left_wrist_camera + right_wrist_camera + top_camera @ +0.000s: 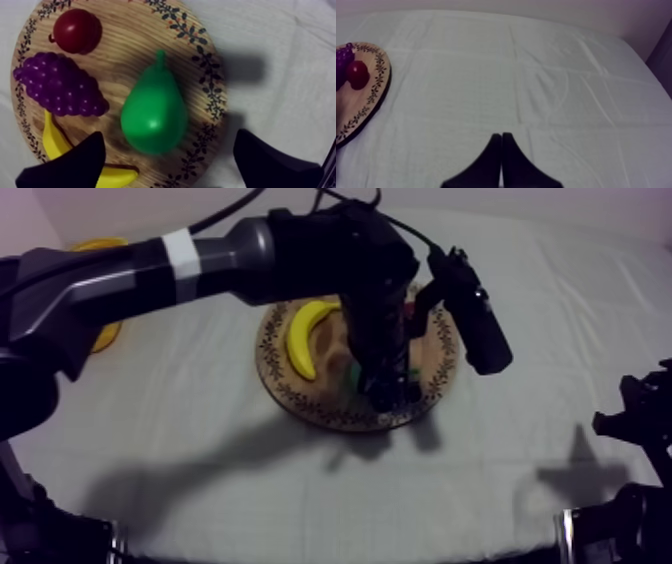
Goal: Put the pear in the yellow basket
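Pear (154,112) not yet gripped: it lies on the wooden board (125,47), between the spread fingers of the left pincer (169,136).

The left pincer hangs open well above the board, one black finger on each side of the pear's fat end, and neither finger appears to touch it. The pear's stem points away from the pincer. Beyond one finger lie the grapes (60,85) and the small red fruit (77,30), and the banana (55,145) runs beneath that finger. The yellow basket (107,335) sits well apart from the pincer, back along its own arm. The right pincer (501,137) is closed on nothing over bare cloth, well away from the board. I judge that only the approach is done, and that lowering, closing, lifting, carrying and dropping are all left.
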### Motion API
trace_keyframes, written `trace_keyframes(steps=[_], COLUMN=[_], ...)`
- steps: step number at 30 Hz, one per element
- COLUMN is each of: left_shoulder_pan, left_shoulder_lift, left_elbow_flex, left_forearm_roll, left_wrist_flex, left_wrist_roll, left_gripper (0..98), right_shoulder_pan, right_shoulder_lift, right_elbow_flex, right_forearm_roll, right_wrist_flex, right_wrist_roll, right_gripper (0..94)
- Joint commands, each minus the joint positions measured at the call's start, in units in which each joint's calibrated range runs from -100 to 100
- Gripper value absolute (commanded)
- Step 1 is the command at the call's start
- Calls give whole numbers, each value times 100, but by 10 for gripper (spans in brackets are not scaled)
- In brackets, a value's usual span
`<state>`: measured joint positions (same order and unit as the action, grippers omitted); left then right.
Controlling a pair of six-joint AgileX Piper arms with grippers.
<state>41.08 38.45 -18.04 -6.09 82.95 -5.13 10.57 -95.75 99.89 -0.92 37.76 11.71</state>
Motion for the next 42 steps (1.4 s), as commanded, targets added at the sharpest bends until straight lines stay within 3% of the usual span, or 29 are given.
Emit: trace_keyframes(steps=[1,16,21,29,33,42], left_shoulder_pan=[-11,-131,-160,-177,-194,-557], left_shoulder_lift=[196,1059,1159,1152,725,-1646], left_elbow_flex=[-154,-724,-792,-763,-384,401], left_forearm_roll=[10,206,241,268,264,96], left_wrist_flex=[25,94,99,102,102,240], left_wrist_roll=[-30,-226,-218,-140,-35,391], left_gripper=[967,953,773,321,286,325], right_shoulder_pan=[0,0,0,0,0,0], right_shoulder_lift=[0,0,0,0,0,0], right_elbow_flex=[0,0,0,0,0,0], right_forearm_roll=[1,1,1,1,1,1], right_wrist_flex=[-2,-2,-2,-2,-2,-2], right_wrist_roll=[-1,-1,-1,-1,-1,-1], right_gripper=[4,4,4,4,4,4])
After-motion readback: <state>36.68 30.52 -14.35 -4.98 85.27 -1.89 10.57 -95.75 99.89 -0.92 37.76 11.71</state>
